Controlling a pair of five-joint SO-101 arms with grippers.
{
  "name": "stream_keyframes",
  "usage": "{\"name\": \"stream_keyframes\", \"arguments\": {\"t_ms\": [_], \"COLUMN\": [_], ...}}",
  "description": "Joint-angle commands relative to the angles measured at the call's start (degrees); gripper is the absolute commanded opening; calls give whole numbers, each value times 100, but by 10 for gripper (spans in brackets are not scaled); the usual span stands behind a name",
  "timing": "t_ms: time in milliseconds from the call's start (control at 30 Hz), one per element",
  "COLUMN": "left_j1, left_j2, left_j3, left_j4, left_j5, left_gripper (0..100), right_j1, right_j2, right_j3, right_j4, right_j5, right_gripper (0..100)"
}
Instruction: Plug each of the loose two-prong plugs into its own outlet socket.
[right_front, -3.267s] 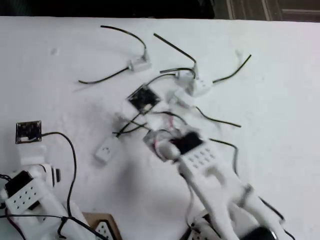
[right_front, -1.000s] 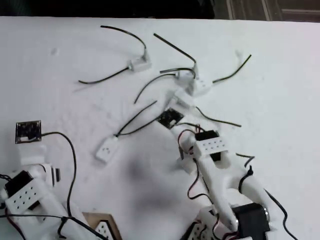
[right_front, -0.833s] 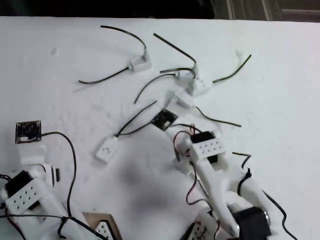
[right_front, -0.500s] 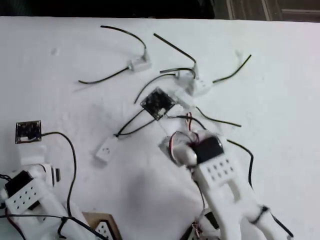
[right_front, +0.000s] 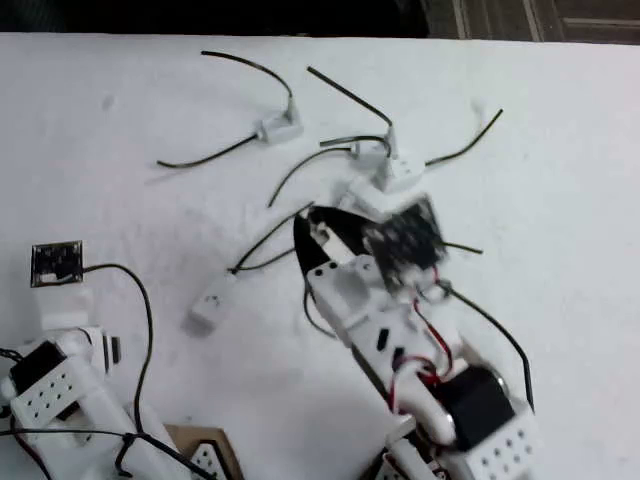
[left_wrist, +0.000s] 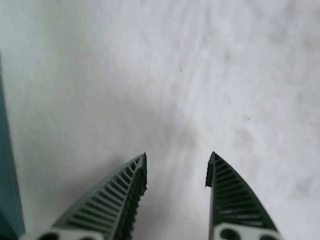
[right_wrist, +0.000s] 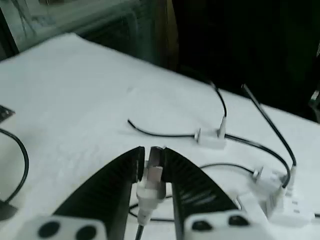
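1. Since half a second ago the right arm has rolled over and pulled back toward the near right, so its dark fingers now show above the middle of the bench (right_front: 120, 190). The left arm has kept its place at the near-left corner.
2. The right gripper (right_wrist: 152, 151) pinches a white two-prong plug (right_wrist: 151, 176) between its fingers, apparently lifted off the bench, with the lead hanging from the plug's rear end. The other end pokes just past the fingertips. I take that to be the prong end, held forward so it can be pushed straight into a socket.
3. The left gripper (left_wrist: 177, 159) hangs over bare bench with its fingers spread and nothing between them, probably parked there to leave the middle free for the other arm.
4. A loose white block (right_front: 207, 303), which looks like a free socket, lies on the near-left side of the right arm. Its black cord (right_front: 270, 237) runs up toward the dark fingers.
5. On the far side lies a joined pair (right_front: 278, 128), already mated by the look of it. To its right is a white cluster (right_front: 395, 170) with cords fanning out, and a white piece (right_front: 365, 195) lies just beside the cluster. I cannot tell whether that piece is a plug or a socket.
6. Cords cross the bench between the held plug and every white block. Any approach could snag or drag one and shift its socket.
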Motion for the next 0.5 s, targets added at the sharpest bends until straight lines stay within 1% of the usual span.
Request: {"name": "stream_keyframes", "arguments": {"t_ms": [0,67,133,167,233,300,367,467], "left_j1": [57,57,57,57,57,57,57,57], "left_j2": [-84,-84,-84,-84,-84,-84,-84,-84], "left_j3": [0,0,0,0,0,0,0,0], "left_j4": [-79,-79,-79,-79,-79,-79,-79,-79], "left_j5": [-44,-44,-44,-44,-44,-44,-44,-44], "left_gripper": [204,204,204,204,204,204,204,204], "right_j1": [-31,-13,259,479,945,1332,1613,1842], "right_j2": [-971,-1640,-2334,-2607,-2914,-2747,-2580,-2545], "right_j3": [580,1204,1881,2189,2708,2945,3024,3015], "right_j4": [-954,-1578,-2149,-2290,-2255,-2035,-1833,-1613], "right_j5": [-88,-88,-290,-510,-923,-1257,-1495,-1530], "right_gripper": [17,17,17,18,32,105,218,363]}}
